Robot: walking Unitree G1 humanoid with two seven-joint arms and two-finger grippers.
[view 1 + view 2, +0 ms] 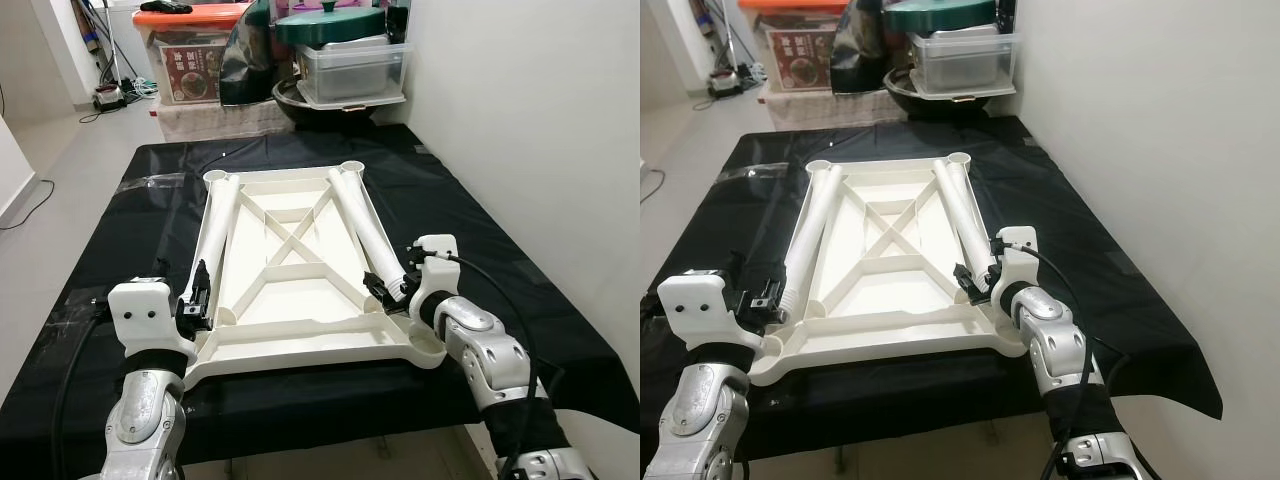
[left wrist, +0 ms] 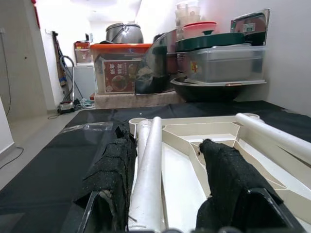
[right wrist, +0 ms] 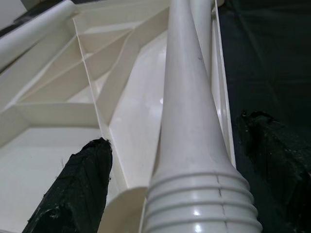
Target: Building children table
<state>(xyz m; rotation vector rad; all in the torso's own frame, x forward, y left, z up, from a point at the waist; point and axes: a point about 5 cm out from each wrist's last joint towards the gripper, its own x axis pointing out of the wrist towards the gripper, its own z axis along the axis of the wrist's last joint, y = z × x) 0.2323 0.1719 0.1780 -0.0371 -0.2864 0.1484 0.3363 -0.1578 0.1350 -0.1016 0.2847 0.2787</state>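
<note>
Four legs lie inside the upturned white top (image 1: 300,300) on the black-covered table (image 1: 120,240). A left leg (image 1: 215,235) at 9 o'clock sits between the spread left pincer (image 1: 196,297); a right leg (image 1: 365,225) at 3 o'clock between the spread right pincer (image 1: 388,285).

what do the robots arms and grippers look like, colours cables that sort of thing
Both arms are jointed silver metal with rounded segments. Each ends in a white blocky wrist housing, left gripper and right gripper, carrying two long black fingers with rough, fuzzy-looking padding. A black cable loops from the right wrist along the forearm.
</note>
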